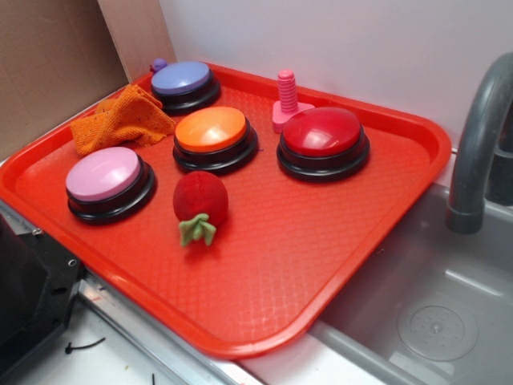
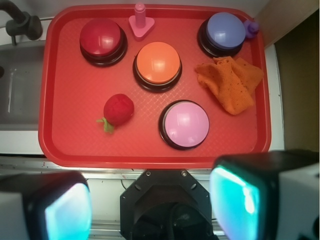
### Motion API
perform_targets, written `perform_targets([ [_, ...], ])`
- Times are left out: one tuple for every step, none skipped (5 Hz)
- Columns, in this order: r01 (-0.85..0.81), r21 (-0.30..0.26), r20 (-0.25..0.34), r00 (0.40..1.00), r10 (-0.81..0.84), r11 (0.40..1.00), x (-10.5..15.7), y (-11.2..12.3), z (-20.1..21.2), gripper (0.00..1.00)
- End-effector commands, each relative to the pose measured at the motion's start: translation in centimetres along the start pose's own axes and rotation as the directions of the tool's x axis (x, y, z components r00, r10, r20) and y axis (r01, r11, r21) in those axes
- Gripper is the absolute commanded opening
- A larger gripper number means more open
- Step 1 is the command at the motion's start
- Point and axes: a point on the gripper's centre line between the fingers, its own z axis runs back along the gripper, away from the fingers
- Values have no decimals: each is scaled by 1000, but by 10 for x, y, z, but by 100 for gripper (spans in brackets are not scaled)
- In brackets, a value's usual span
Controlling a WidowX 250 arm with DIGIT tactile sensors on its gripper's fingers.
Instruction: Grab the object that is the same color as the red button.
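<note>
The small fuzzy red plush ball with a green leaf tuft [image 1: 200, 200] lies on the red tray [image 1: 321, 265], in front of the orange button; it also shows in the wrist view [image 2: 118, 110]. The red button [image 1: 323, 138], a glossy dark-red dome on a black base, stands at the tray's back right; in the wrist view it is at top left [image 2: 101, 39]. My gripper [image 2: 152, 202] is open and empty, high above the tray's near edge, with its two fingers [image 2: 240, 200] wide apart. It does not show in the exterior view.
On the tray stand an orange button [image 1: 213, 135], a pink button [image 1: 107, 180], a purple button [image 1: 184, 83], an orange knitted cloth [image 1: 122, 120] and a pink screw toy [image 1: 287, 100]. A grey sink [image 1: 433, 305] with a faucet [image 1: 477, 152] lies right of the tray. Cardboard stands at back left.
</note>
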Motion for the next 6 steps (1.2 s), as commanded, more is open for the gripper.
perform_targets([
  [0, 0, 0, 1000, 0, 1000, 0, 0, 0, 100],
  [-176, -7, 20, 984, 176, 984, 5, 6, -3, 100],
  [-359, -37, 27, 932, 361, 932, 7, 6, -15, 100],
  [-512, -46, 0, 858, 513, 858, 13, 8, -30, 100],
  [-692, -98, -7, 719, 695, 715, 20, 7, -56, 100],
  [-730, -92, -12, 681, 732, 677, 25, 3, -83, 100],
])
